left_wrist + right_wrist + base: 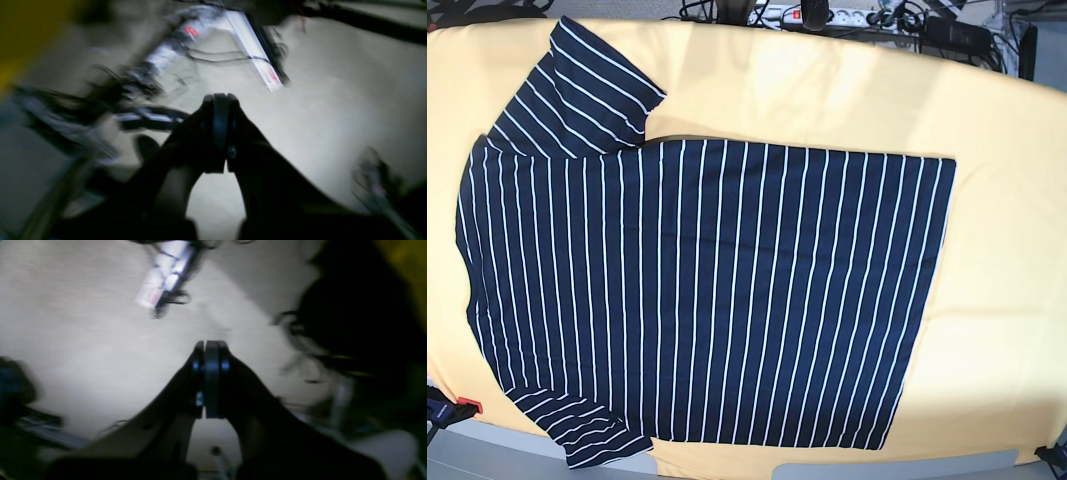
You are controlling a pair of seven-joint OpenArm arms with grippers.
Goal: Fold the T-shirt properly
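The T-shirt [697,300] is lying flat and spread out on the yellow worktop [997,280], with its stripes running across the body and no fold made in it yet. One sleeve is pointing toward the far edge of the worktop, beside the power strip [817,14], and the other sleeve is reaching the near edge.

The left gripper [220,126] and the right gripper [210,380] are both clenched, jaws pressed together on nothing. Both are hanging above a pale floor, away from the T-shirt.

In my judgement the step in hand is the first approach. To do it well, each gripper should be opening before it comes down, and the two should be taking matching points on one long side of the T-shirt, so the cloth is lifting evenly and the fold line is staying straight.

Both wrist views are blurred, so the cables around them are hard to make out. No arm is showing in the base view, and the collar side of the T-shirt is lying close to the picture edge
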